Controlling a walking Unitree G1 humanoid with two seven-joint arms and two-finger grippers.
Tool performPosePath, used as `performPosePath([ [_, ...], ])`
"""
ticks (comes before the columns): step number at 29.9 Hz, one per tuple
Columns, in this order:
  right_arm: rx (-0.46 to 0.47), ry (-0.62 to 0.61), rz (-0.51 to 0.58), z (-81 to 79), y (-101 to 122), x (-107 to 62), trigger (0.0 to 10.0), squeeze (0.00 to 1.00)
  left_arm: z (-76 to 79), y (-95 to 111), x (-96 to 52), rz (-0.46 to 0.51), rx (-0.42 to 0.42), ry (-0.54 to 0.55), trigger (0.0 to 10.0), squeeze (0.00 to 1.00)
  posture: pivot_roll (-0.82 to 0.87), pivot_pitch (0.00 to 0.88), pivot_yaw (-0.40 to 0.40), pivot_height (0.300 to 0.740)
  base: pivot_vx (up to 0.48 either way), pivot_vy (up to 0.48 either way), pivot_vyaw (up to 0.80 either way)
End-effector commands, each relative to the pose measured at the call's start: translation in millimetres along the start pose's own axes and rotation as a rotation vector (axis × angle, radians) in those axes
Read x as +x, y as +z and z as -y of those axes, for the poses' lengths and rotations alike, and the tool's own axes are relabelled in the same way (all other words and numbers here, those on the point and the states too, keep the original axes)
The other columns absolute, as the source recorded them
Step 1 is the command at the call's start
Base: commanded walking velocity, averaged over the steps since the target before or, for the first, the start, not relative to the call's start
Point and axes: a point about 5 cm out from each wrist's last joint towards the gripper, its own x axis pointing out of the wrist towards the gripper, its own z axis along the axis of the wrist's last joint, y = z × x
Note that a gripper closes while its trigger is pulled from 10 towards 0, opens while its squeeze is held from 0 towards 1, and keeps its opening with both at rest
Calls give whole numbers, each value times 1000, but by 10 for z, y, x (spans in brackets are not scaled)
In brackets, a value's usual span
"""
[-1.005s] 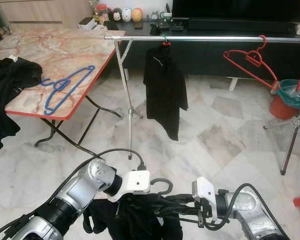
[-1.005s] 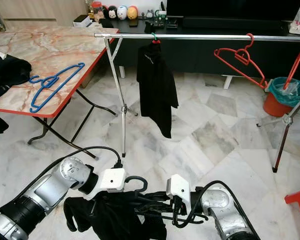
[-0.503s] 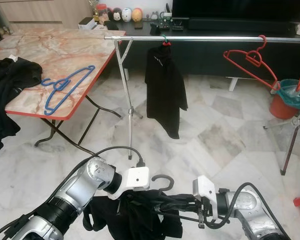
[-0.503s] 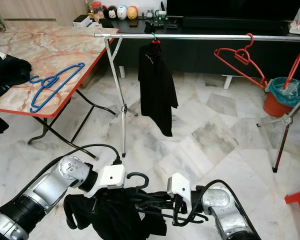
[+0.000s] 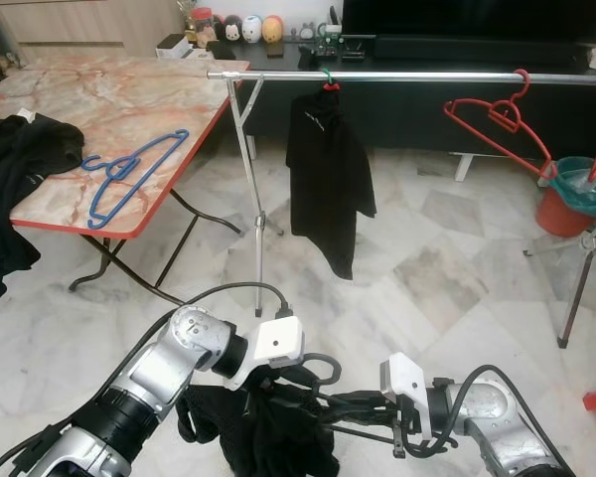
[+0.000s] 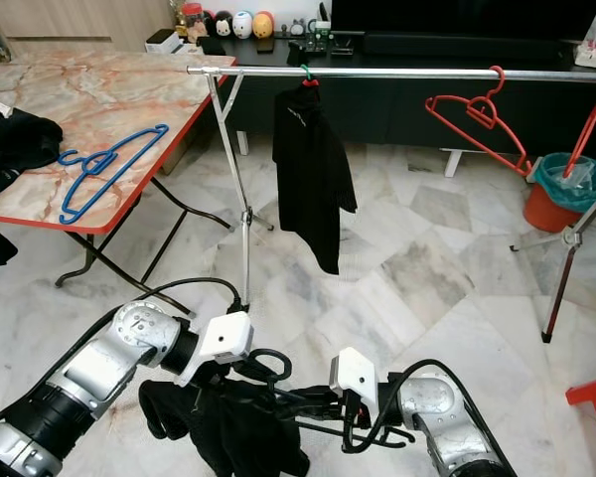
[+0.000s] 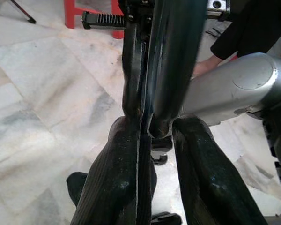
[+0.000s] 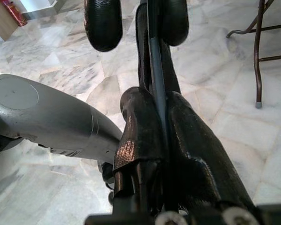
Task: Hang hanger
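Observation:
A black hanger (image 5: 318, 370) draped with a black garment (image 5: 258, 427) hangs low over the marble floor just in front of me, its hook pointing up. My left gripper (image 5: 283, 383) is open at the hanger; in the left wrist view its fingers (image 7: 117, 187) stand apart. From the right, my right gripper (image 5: 330, 402) is shut on the same hanger (image 8: 152, 47). The silver clothes rail (image 5: 427, 77) runs across the room ahead, well above both grippers.
On the rail hang a black shirt (image 5: 328, 179) on a green hook and a red hanger (image 5: 492, 119). A marble table (image 5: 109, 89) at the left holds a blue hanger (image 5: 129, 174) and dark clothes (image 5: 15, 159). An orange bin (image 5: 574, 194) stands at the far right.
My left wrist has risen slightly and shifted right, and the black garment under it has bunched and moved right with it. The right gripper has stayed in place.

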Motion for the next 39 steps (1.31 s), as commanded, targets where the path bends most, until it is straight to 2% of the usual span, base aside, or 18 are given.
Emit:
performPosePath([
  [1,-17,-5,24,15,45,18,0,0,39,8,-34,7,3,-20,10000,0,15,49,48,740,0,0,0],
  [8,-17,-11,17,25,30,3,0,0,59,-37,-164,-7,-22,-21,10000,0,17,51,48,740,0,0,0],
  [11,-16,-19,18,30,29,-2,0,0,71,-145,-201,-49,-35,12,10000,0,18,53,52,740,0,0,0],
  [19,-14,-24,17,29,20,-2,0,0,116,-315,-269,-58,-97,76,10000,0,19,56,53,740,0,0,0],
  [26,-14,-25,18,33,21,20,0,0,61,-260,-272,-8,-93,127,10000,0,21,56,54,740,0,0,0],
  [28,-14,-24,20,33,23,24,0,0,-9,-202,-265,23,-83,173,10000,0,22,56,54,740,0,0,0],
  [33,-16,-23,20,33,25,31,0,0,-47,-126,-244,74,-73,184,10000,0,21,56,55,740,0,0,0],
  [34,-16,-23,21,33,27,33,0,0,-46,-127,-241,73,-72,184,10000,584,21,56,55,740,0,0,0],
  [35,-17,-23,21,32,29,35,0,0,-39,-138,-240,71,-85,176,10000,1000,20,56,54,740,0,0,0],
  [39,-17,-22,20,31,28,28,0,0,-11,-157,-276,64,-94,159,10000,1000,20,56,55,740,0,0,0],
])
